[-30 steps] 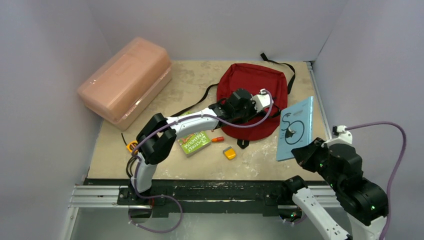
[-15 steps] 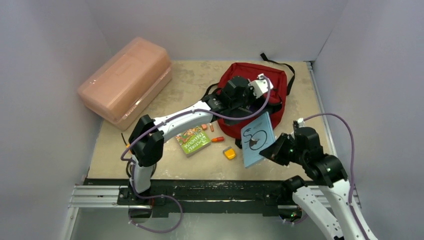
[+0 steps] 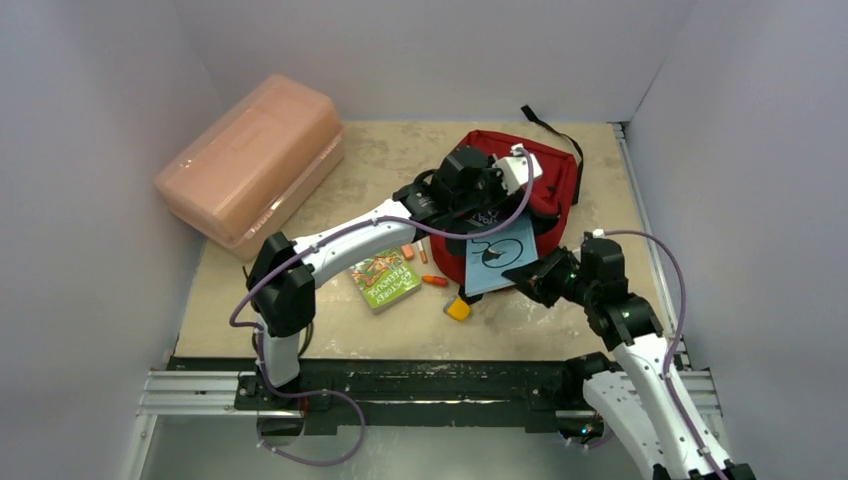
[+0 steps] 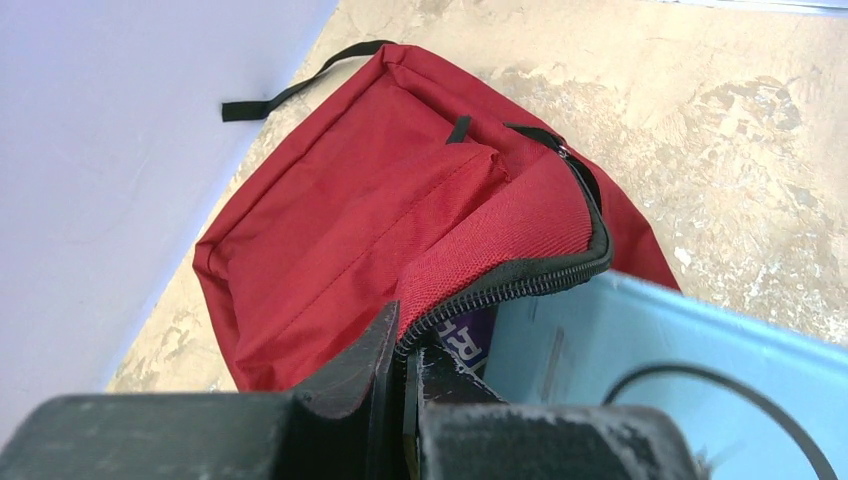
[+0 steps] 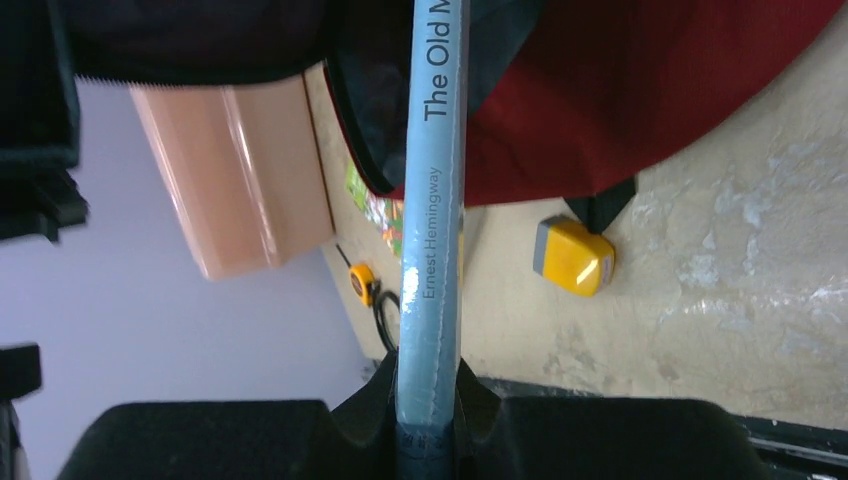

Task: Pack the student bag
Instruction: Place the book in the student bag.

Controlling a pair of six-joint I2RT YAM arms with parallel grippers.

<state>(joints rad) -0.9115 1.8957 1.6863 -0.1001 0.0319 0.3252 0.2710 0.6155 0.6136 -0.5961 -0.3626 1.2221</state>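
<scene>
The student bag, dark red with black straps, lies at the back of the table. My left gripper is shut on the zip edge of its mouth and holds that edge up; in the left wrist view the fingers pinch the red fabric. A light blue book is held by its spine in my right gripper, which is shut on it. The book's far end sits at the bag's opening. Its spine runs upright between the right gripper's fingers. Something purple shows inside the bag.
A pink translucent box stands at the back left. A green book, two orange markers and a small yellow object lie in front of the bag. A yellow tape measure is near the left front edge.
My right arm swung left from the table's right side and brought the blue book to the bag's mouth. My left gripper closed on the zip edge and lifted it.
</scene>
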